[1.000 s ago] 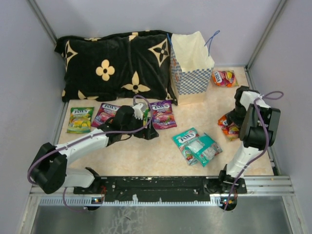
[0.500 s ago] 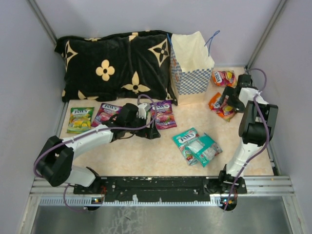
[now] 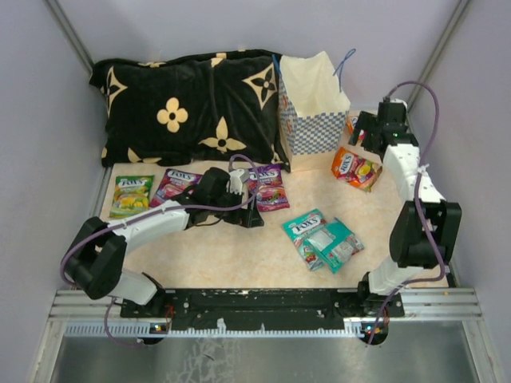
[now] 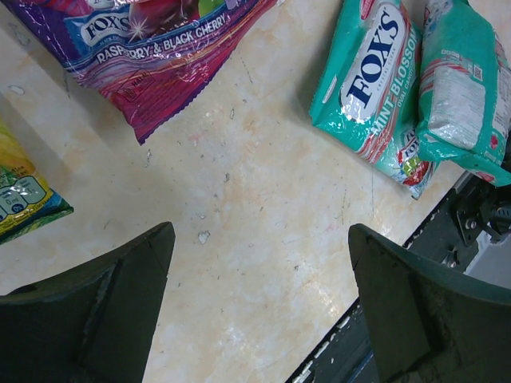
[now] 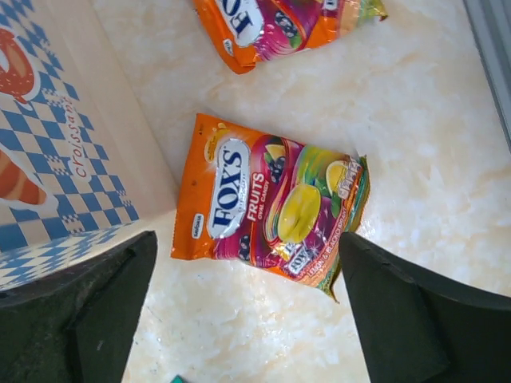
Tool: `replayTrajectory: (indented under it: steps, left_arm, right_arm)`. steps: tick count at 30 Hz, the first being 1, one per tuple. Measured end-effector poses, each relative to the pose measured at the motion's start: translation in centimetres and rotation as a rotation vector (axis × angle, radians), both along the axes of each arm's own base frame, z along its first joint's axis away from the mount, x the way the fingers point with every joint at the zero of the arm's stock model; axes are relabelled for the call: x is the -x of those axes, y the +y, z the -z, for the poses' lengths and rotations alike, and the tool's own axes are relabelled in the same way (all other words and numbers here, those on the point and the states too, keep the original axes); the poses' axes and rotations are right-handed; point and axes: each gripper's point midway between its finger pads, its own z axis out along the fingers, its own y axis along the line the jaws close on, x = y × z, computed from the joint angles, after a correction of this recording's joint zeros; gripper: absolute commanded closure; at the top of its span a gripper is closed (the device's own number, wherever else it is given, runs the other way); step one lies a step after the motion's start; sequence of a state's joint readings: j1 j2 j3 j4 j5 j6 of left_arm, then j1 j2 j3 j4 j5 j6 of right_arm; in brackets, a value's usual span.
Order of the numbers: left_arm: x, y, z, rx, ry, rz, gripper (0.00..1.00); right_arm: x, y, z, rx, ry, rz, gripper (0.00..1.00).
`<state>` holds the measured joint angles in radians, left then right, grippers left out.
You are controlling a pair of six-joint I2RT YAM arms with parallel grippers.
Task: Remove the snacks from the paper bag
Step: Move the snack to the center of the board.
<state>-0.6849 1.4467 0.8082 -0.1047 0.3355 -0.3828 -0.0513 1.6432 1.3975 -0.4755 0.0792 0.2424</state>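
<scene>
At the back of the bench (image 3: 239,247), the paper bag (image 3: 313,112) stands upright beside a black cushion (image 3: 188,104). Just beside the bag lies an orange Fox's Fruits packet (image 5: 267,203), below the right arm (image 3: 403,163), whose jaws are spread wide and hold nothing. The left arm (image 3: 152,225) also has released, empty jaws, over bare bench between a raspberry packet (image 4: 152,48) and two mint packets (image 4: 371,76).

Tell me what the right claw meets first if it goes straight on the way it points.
Most likely the orange packet, flat on the table beside the bag: the wrist view shows it centred ahead of the open right claw. Depth is unclear.
</scene>
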Motion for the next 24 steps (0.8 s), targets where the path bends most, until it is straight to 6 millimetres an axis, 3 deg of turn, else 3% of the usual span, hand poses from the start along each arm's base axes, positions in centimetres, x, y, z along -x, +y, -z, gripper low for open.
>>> replayTrajectory:
  steps: [2,4,9,12,17,24]
  left_arm:
    - [0.1,0.0,0.1,-0.001,0.005,0.006,0.05]
    - [0.1,-0.1,0.1,0.001,0.006,0.009,0.05]
    - [0.2,-0.1,0.1,0.001,0.006,0.013,0.05]
    - [0.2,-0.1,0.1,0.001,0.006,0.013,0.05]
    - [0.2,0.1,0.3,-0.006,0.009,0.010,0.05]
    - [0.3,0.2,0.4,-0.015,0.012,0.011,0.05]
  right_arm:
    - [1.2,-0.1,0.3,-0.001,-0.018,0.059,0.23]
    - [2.1,0.1,1.9,-0.010,-0.004,0.091,0.30]
    - [3.8,0.8,8.3,-0.069,0.087,0.136,0.42]
    - [3.5,1.3,10.5,-0.103,0.112,0.138,0.48]
    - [2.6,1.5,12.9,-0.112,0.134,0.133,0.68]
    - [1.0,-0.9,12.9,-0.042,0.166,0.092,0.67]
